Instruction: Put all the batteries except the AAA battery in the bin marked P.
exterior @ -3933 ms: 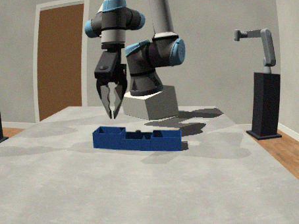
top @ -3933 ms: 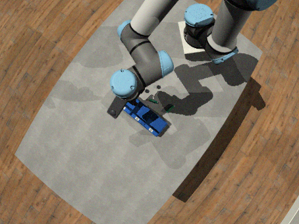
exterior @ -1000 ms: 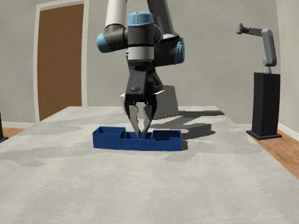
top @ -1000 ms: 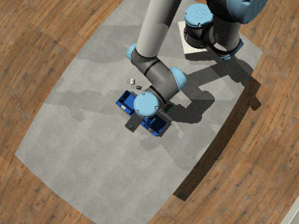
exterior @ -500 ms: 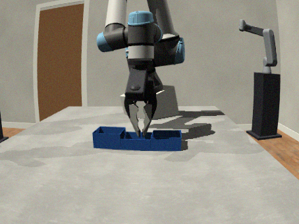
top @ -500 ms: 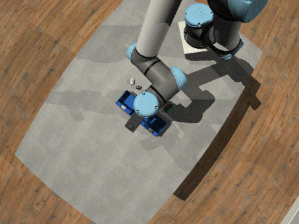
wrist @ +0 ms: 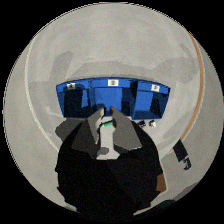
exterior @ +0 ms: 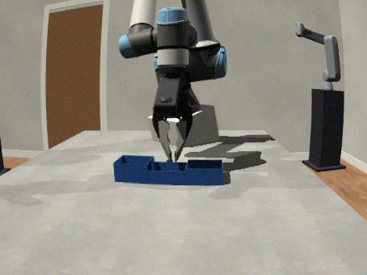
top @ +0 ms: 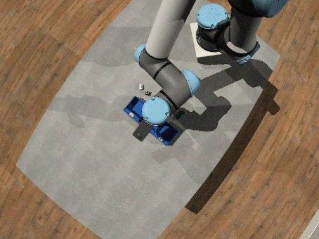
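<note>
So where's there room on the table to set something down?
Open: the wide table stretch before the blue bins, toward the exterior camera. Crowded: the gripper hangs over the middle bin; two small items lie just behind the row.
</note>
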`<state>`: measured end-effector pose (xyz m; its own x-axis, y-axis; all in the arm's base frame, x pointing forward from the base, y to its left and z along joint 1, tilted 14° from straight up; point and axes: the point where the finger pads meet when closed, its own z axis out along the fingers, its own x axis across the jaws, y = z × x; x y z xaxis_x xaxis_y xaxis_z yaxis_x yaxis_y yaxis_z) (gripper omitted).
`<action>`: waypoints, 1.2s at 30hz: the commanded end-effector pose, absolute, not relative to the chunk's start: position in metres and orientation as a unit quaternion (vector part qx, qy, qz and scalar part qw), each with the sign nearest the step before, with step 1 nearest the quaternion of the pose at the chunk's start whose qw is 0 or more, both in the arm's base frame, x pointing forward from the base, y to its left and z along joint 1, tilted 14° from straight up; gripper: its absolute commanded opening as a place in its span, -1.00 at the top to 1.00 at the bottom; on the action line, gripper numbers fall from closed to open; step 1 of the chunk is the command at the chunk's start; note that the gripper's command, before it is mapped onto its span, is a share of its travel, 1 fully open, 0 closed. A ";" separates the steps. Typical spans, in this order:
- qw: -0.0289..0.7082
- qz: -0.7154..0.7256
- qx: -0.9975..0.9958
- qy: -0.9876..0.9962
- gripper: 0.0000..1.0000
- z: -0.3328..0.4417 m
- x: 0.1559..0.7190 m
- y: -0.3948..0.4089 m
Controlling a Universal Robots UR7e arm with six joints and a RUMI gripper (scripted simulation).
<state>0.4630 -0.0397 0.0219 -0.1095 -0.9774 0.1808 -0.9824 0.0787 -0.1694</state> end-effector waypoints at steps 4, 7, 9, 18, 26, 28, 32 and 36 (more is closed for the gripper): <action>0.010 0.125 0.667 -0.734 0.91 0.032 0.462 -0.038; 0.010 0.125 0.667 -0.734 0.91 0.035 0.461 -0.037; 0.010 0.125 0.667 -0.734 0.91 0.043 0.460 -0.036; 0.010 0.125 0.667 -0.734 0.91 0.061 0.457 -0.032; 0.010 0.125 0.667 -0.734 0.91 0.056 0.461 -0.008; 0.010 0.125 0.667 -0.734 0.91 0.055 0.463 0.002; 0.010 0.125 0.667 -0.734 0.91 0.051 0.466 0.022; 0.010 0.125 0.667 -0.734 0.91 0.048 0.469 0.041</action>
<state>0.4654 0.0258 0.0501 -0.1083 -0.9778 0.1794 -0.9824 0.0777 -0.1698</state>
